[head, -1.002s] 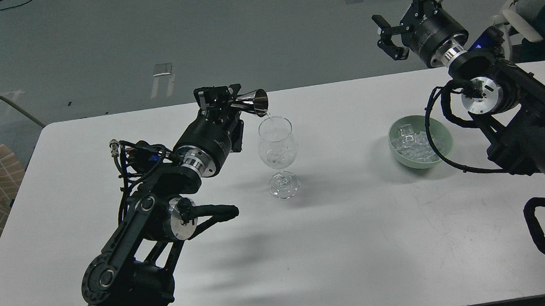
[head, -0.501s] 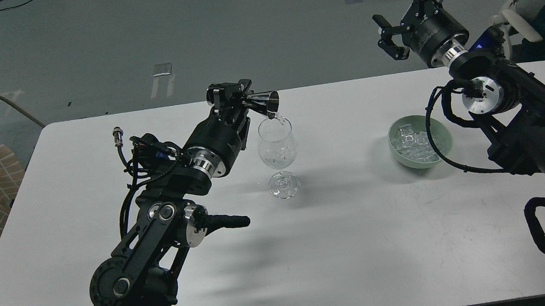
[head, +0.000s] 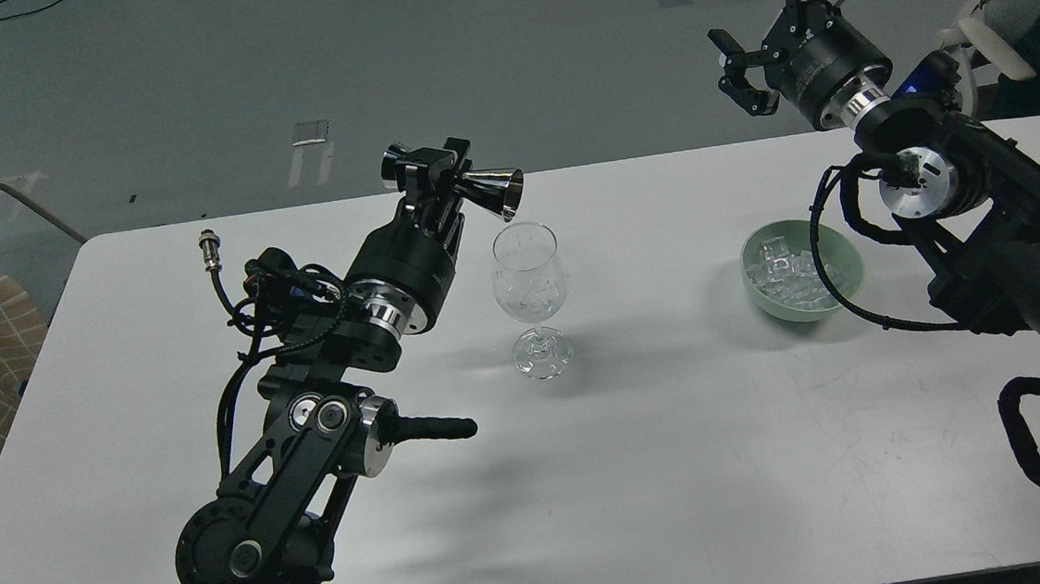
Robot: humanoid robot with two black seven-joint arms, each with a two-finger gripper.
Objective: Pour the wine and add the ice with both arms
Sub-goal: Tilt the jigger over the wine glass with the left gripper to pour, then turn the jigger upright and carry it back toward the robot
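A white bench (head: 682,465) is set on a grey floor. At its middle a stemmed glass (head: 529,277) stands with ice inside; more ice (head: 792,272) is held in a green bowl (head: 843,290) to the right. The left gripper (head: 436,173) is closed on a metal jigger (head: 489,189), held level just above the rim; the glass could be tipped if the jigger clips it on withdrawal. The right gripper (head: 776,7) is raised far beyond the bowl, jaws wide apart and empty.

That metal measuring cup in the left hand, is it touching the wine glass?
Apart. In the head view the metal measuring cup, gripped by the left hand, hangs above the wine glass, with white table visible between cup mouth and rim.
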